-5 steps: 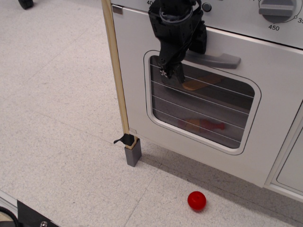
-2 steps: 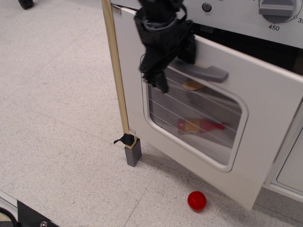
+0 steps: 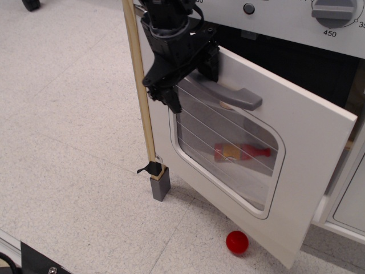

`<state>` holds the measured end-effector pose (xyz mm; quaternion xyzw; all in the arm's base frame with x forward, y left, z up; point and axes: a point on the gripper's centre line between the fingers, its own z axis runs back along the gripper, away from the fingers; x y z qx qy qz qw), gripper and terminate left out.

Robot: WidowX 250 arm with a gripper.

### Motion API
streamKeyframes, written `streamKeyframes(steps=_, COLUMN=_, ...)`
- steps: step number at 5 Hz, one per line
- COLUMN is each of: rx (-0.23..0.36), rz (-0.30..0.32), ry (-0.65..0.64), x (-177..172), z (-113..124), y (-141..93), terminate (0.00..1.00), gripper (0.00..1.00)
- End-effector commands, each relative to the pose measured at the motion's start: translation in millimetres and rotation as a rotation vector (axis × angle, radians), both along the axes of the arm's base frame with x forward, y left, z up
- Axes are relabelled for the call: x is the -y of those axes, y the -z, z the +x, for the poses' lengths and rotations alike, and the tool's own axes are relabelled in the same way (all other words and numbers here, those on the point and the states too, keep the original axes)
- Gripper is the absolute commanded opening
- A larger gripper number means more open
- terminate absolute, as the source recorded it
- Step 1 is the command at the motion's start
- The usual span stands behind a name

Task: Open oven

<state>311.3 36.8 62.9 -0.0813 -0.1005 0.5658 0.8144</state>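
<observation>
The white toy oven [image 3: 296, 23] fills the upper right. Its door [image 3: 308, 148] is hinged on the left and stands partly open, swung outward, with a dark gap behind its top edge. The grey bar handle [image 3: 231, 96] sits above the rounded window [image 3: 228, 154] with thin wire lines. My black gripper [image 3: 191, 80] is at the handle's left end. One finger [image 3: 171, 100] hangs in front of the door and the other [image 3: 211, 60] is above the handle, so the jaws straddle the bar with a wide gap.
A red ball [image 3: 237, 242] lies on the floor below the door's lower edge. A wooden post [image 3: 140, 85] on a grey foot [image 3: 160, 185] stands left of the oven. A red toy [image 3: 242, 152] shows through the window. A grey knob [image 3: 333, 11] is above, and a plain cabinet panel [image 3: 351, 208] is at right.
The door has swung from shut to partly open, its right edge coming outward. My gripper moved left and toward the camera with the handle.
</observation>
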Motion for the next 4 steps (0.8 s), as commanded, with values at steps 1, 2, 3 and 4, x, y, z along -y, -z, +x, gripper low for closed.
streamKeyframes(steps=1, rx=0.011, rz=0.068, ry=0.125, x=-28.1, z=1.0, y=-25.2, terminate=0.00, gripper=1.00)
streamKeyframes(steps=2, rx=-0.031, rz=0.028, ry=0.215, x=-24.7, z=4.5, y=-40.9, terminate=0.00, gripper=1.00)
streamKeyframes(steps=3, rx=-0.011, rz=-0.005, ry=0.241, x=-12.0, z=7.7, y=-58.7, terminate=0.00, gripper=1.00)
streamKeyframes(steps=4, rx=0.009, rz=-0.053, ry=0.249, x=5.4, z=10.9, y=-79.0, terminate=0.00, gripper=1.00)
